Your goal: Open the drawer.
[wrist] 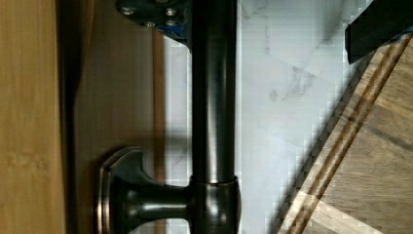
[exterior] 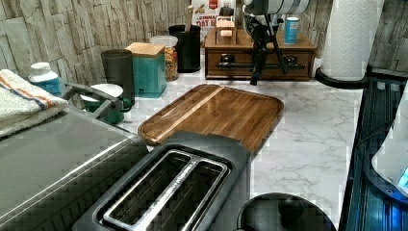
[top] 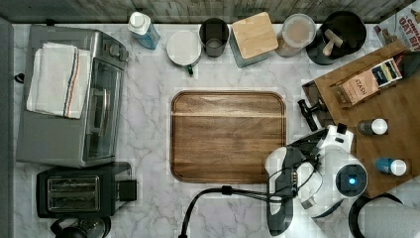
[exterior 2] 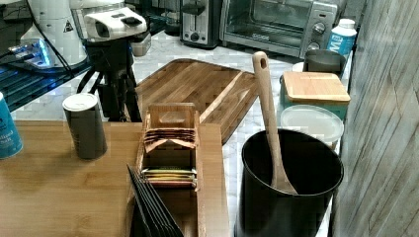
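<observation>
The table is white marble with thin grey veins. The cutting board is dark brown wood with one lighter stripe. The drawer is reddish-brown wood, and its bar handle is black with a dull shine. The toaster oven is silver-grey; the towel on it is white with orange and dark stripes. The toaster is black. The canister is teal with a pale wooden lid. The robot arm is white and black, with a blue light.
</observation>
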`<act>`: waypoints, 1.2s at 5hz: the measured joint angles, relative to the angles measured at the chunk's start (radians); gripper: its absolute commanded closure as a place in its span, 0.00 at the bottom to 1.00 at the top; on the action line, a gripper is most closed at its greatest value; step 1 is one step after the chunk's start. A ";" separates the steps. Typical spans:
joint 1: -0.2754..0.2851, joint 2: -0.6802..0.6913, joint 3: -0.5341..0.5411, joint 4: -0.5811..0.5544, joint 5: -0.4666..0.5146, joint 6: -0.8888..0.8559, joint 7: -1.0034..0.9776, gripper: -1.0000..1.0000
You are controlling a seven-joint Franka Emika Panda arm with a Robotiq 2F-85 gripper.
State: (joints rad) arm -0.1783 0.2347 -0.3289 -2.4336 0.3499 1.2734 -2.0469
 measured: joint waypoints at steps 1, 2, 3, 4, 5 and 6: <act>0.019 -0.007 -0.026 0.000 -0.056 -0.024 0.052 0.00; 0.065 -0.011 -0.084 0.039 -0.144 -0.154 0.104 0.00; 0.075 -0.010 -0.093 0.080 -0.151 -0.268 0.104 0.00; 0.088 -0.027 -0.097 0.062 -0.193 -0.271 0.106 0.00; 0.109 -0.057 -0.097 0.023 -0.252 -0.270 0.199 0.00; 0.144 -0.109 -0.098 -0.037 -0.299 -0.262 0.312 0.00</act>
State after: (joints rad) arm -0.0339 0.1254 -0.4272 -2.4707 0.0504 1.0117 -1.7354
